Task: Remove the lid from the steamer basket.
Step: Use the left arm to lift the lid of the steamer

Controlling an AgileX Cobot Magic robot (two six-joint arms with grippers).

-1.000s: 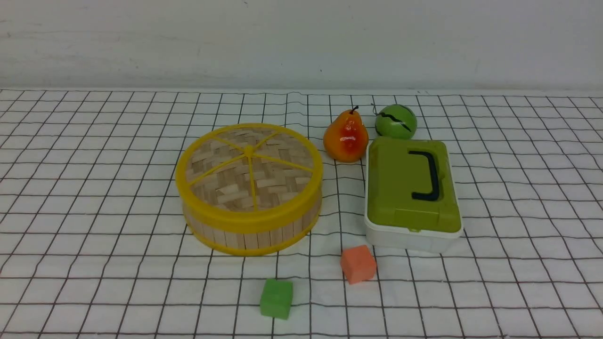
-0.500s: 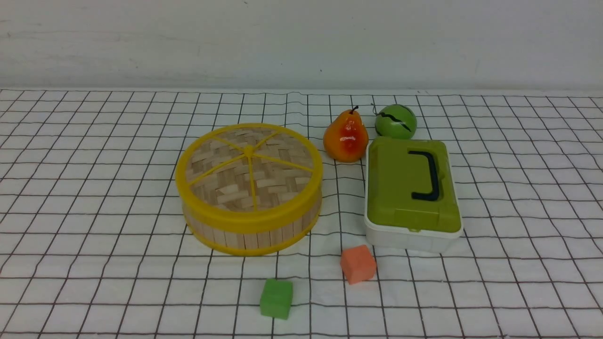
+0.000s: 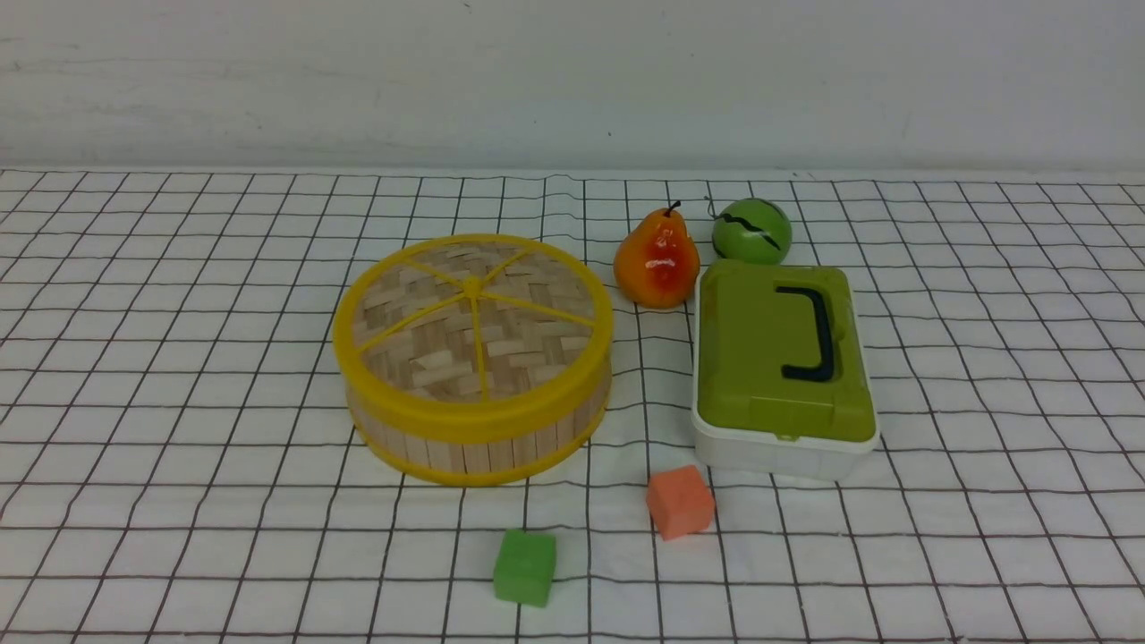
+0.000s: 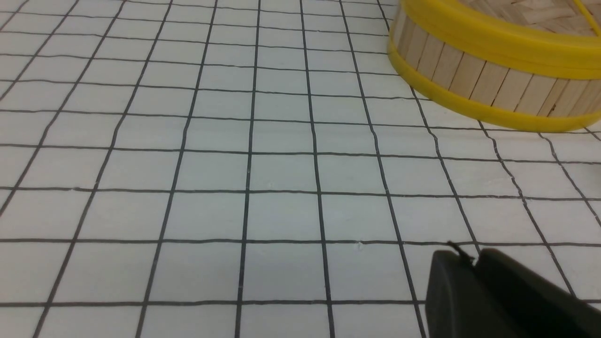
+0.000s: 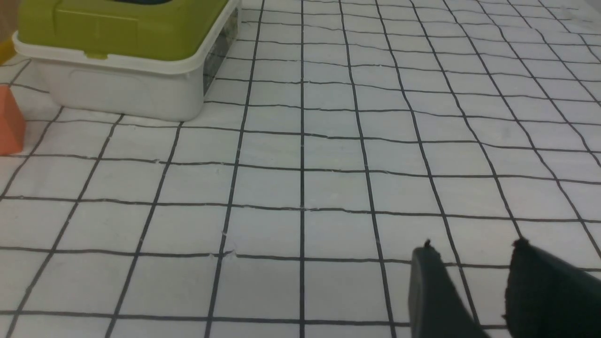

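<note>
None of the job is done yet. The lid still sits flat on top of the steamer basket, which stands on the checked cloth a little toward nine o'clock from the middle of the front view. At three o'clock from the basket is the white box with a green top, at one o'clock the toy pear, and at five o'clock the orange cube. No arm shows in the front view. The left gripper is low over the cloth, well apart from the basket. Its jaws seem pressed together, though only their tips show. The right gripper has a narrow gap between its jaws and holds nothing. All the work is left: reach the lid, grab its rim, and lift it off.
</note>
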